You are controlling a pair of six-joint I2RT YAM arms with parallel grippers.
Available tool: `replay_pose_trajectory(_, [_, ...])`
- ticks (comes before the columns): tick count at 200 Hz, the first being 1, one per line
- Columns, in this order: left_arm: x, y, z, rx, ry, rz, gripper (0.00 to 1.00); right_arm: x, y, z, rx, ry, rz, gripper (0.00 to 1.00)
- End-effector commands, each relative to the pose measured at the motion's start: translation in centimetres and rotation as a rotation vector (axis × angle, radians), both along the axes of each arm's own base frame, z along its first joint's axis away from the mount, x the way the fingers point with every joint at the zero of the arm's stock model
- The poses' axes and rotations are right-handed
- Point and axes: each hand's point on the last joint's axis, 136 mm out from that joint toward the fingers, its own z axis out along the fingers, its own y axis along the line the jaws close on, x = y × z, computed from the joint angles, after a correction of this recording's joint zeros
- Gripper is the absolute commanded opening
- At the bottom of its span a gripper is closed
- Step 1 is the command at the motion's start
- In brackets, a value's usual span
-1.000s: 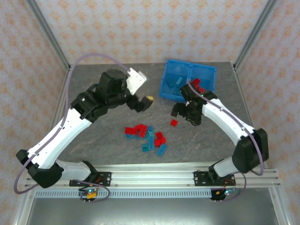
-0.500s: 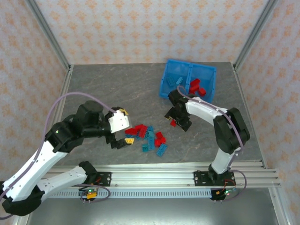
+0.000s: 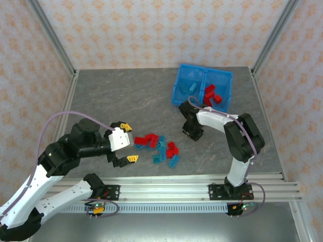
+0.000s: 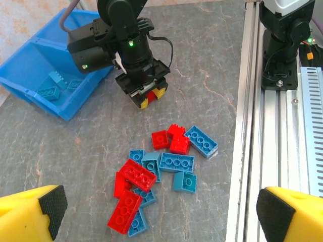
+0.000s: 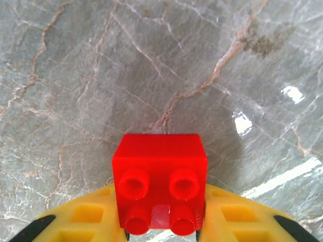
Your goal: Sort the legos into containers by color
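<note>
Currently my right gripper [image 5: 161,228] is clamped on a small red brick [image 5: 159,176], its yellow fingers [image 5: 86,217] pressed against both sides, low over the grey table [image 5: 101,65]. I see it just in front of the blue bin [image 3: 176,93], whose left compartment [image 3: 191,86] holds teal bricks and whose right compartment [image 3: 214,93] holds red ones. My left gripper [image 3: 129,142] hangs with its fingers wide apart, holding nothing, just left of the mixed pile of legos [image 3: 160,147].

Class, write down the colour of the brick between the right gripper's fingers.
The brick is bright red, clearest in the right wrist view.
</note>
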Motion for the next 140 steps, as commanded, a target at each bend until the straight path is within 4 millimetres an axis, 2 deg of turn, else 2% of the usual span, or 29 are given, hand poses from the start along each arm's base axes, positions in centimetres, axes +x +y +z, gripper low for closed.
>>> replay_pose_trajectory(1, [0.1,0.2,0.2,-0.009,-0.028,0.009,1.0,1.0,-0.8,0.6,-0.042,-0.084,0.025,0.3])
replay_pose_trajectory(14, [0.4,0.1,0.3,-0.002,-0.056,0.002,1.0,1.2,-1.0,1.9,-0.041,-0.116,0.048,0.29])
replay_pose_trajectory(37, [1.4,-0.4,0.1,0.021,-0.103,-0.009,1.0,1.9,-1.7,5.7,-0.055,-0.219,0.074,0.29])
replay_pose_trajectory(61, [2.8,-1.5,-0.7,0.037,-0.139,-0.028,1.0,2.5,-3.2,10.3,-0.113,-0.322,0.096,0.29])
replay_pose_trajectory(81, [4.6,-2.8,-0.2,-0.006,-0.183,-0.011,1.0,3.3,-4.8,14.3,-0.175,-0.405,0.119,0.29])
replay_pose_trajectory(97, [6.2,-3.4,0.9,-0.048,-0.203,0.04,1.0,4.3,-6.8,16.9,-0.236,-0.454,0.104,0.29])
replay_pose_trajectory(112, [7.3,-3.6,1.6,-0.062,-0.206,0.085,1.0,5.9,-8.8,18.2,-0.255,-0.472,0.079,0.29])
replay_pose_trajectory(126, [7.7,-3.5,1.7,-0.049,-0.2,0.107,1.0,7.9,-10.5,18.4,-0.238,-0.462,0.053,0.29])
replay_pose_trajectory(140, [8.2,-3.2,1.8,-0.044,-0.187,0.143,1.0,10.4,-11.9,17.8,-0.219,-0.438,0.039,0.29])
